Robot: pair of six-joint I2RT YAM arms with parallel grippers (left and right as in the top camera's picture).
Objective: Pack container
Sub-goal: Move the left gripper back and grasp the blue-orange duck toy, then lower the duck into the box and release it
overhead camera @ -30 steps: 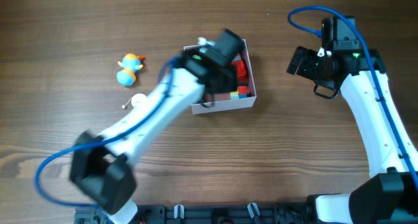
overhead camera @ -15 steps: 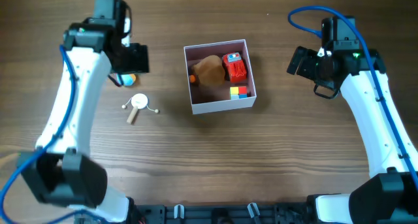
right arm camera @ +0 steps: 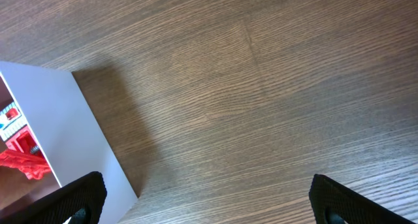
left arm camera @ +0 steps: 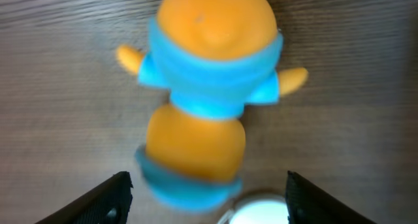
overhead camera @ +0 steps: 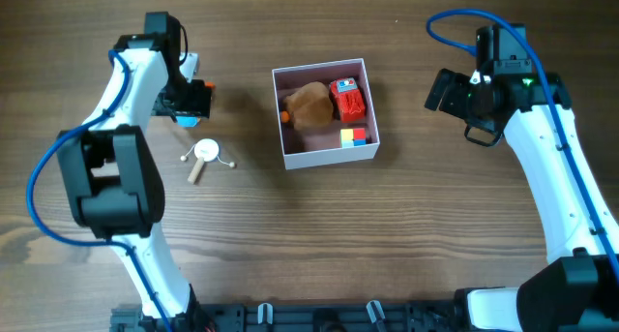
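The container point(overhead camera: 329, 157) stands near the middle of the worktop point(overhead camera: 406, 235), open at the top, with white walls and a pink inside. In it lie a brown soft lump point(overhead camera: 308, 105), a red toy point(overhead camera: 348, 98) against the far right corner, and a small cube point(overhead camera: 355, 135) with yellow, red and blue faces at the near right corner. The red toy has some white marks, but they are too small to read.

To the right of the container, apart from it, the right end effector point(overhead camera: 445, 90) hangs over bare wood. Its fingers point(right arm camera: 78, 198) are spread wide, with nothing between them. Its camera shows one white wall of the container at the left edge.

Well to the left of the container, the left end effector point(overhead camera: 189, 102) is low over an orange and blue figure point(left arm camera: 209, 87). Its fingers point(left arm camera: 111, 194) are apart, one at each side of the figure, and do not touch it. Just near this, a small wooden piece with a white disc point(overhead camera: 203, 156) lies on the worktop.
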